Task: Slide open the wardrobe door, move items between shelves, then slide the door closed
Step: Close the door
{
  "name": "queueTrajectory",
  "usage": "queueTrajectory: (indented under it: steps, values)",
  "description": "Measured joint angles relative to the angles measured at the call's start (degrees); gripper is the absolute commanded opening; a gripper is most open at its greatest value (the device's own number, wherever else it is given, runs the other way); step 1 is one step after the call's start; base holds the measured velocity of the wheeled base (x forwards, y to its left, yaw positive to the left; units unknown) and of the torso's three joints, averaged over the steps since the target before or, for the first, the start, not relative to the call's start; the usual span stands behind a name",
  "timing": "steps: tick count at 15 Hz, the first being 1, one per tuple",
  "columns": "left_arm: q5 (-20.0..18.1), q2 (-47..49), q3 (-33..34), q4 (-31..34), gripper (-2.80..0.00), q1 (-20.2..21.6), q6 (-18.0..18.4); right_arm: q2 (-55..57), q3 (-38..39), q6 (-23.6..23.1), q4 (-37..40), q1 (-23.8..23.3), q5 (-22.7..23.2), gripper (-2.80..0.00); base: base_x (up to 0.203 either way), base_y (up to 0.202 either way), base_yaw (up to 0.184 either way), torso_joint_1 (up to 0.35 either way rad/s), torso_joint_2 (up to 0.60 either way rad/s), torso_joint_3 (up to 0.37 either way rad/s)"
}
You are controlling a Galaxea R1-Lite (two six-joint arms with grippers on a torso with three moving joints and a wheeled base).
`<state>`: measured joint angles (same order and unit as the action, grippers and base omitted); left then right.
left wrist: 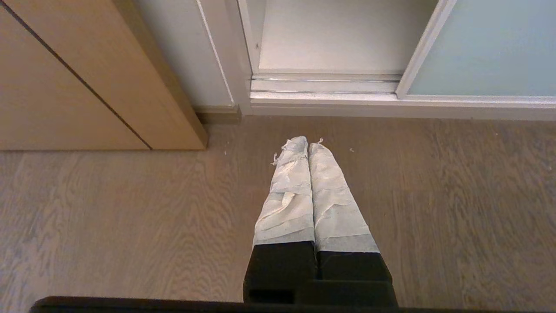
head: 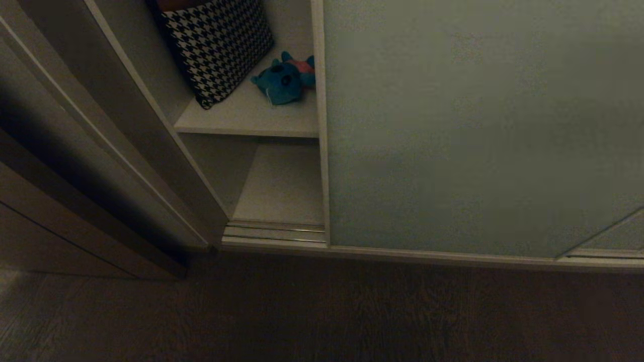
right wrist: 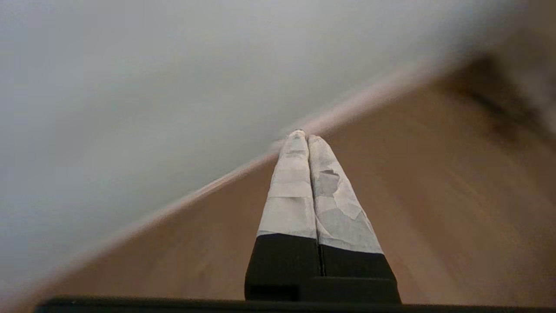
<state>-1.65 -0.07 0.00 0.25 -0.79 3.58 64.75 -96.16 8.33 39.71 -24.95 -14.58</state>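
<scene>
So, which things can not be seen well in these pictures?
- Head view: the sliding wardrobe door hides the shelves behind it; only a strip of shelf shows.
- Head view: the teal-blue toy is partly behind the door frame; the houndstooth cushion is cut by the top edge.
- Green toy: in no view.
- Right wrist view: background blurred.

Head view v dim and murky, dark wood floor (head: pixel 322 311) nearly black, deep shadow down the left panels (head: pixel 75 166). Left wrist view bright, evenly lit, sharp, floor grain clear, no glare. Right wrist view heavily motion-blurred: pale door (right wrist: pixel 130 87) and floor smear into streaks, only the right gripper (right wrist: pixel 302 135) w/ taped fingers stays in focus
</scene>
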Motion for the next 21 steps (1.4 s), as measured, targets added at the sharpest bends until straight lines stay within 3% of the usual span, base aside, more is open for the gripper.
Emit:
queueTrajectory:
  steps: [4,6,8,11,14,18,21]
  values:
    - [0.0,0.0,0.0,0.0,-2.80,0.0,0.0,6.1,1.9,6.1,-8.4,-16.9,-7.1,-2.80,0.000,0.000,0.000,0.000,0.00,0.000]
    - [0.0,0.0,0.0,0.0,-2.80,0.0,0.0,10.8,-1.7,7.1,-10.1,-24.3,-6.8,-2.80,0.000,0.000,0.000,0.000,0.00,0.000]
    - [0.0,0.0,0.0,0.0,-2.80,0.0,0.0,15.3,-6.4,7.3,-10.5,-32.0,-2.5,-2.80,0.000,0.000,0.000,0.000,0.00,0.000]
    - [0.0,0.0,0.0,0.0,-2.80,0.0,0.0,20.9,-12.1,7.4,-12.1,-44.4,11.6,-2.80,0.000,0.000,0.000,0.000,0.00,0.000]
    - [0.0,0.0,0.0,0.0,-2.80,0.0,0.0,26.1,-14.0,7.5,-17.7,-51.6,29.6,-2.80,0.000,0.000,0.000,0.000,0.00,0.000]
    - [0.0,0.0,0.0,0.0,-2.80,0.0,0.0,32.6,-14.4,8.0,-19.0,-53.8,50.4,-2.80,0.000,0.000,0.000,0.000,0.00,0.000]
    - [0.0,0.0,0.0,0.0,-2.80,0.0,0.0,36.7,-14.8,9.6,-19.8,-53.9,62.8,-2.80,0.000,0.000,0.000,0.000,0.00,0.000]
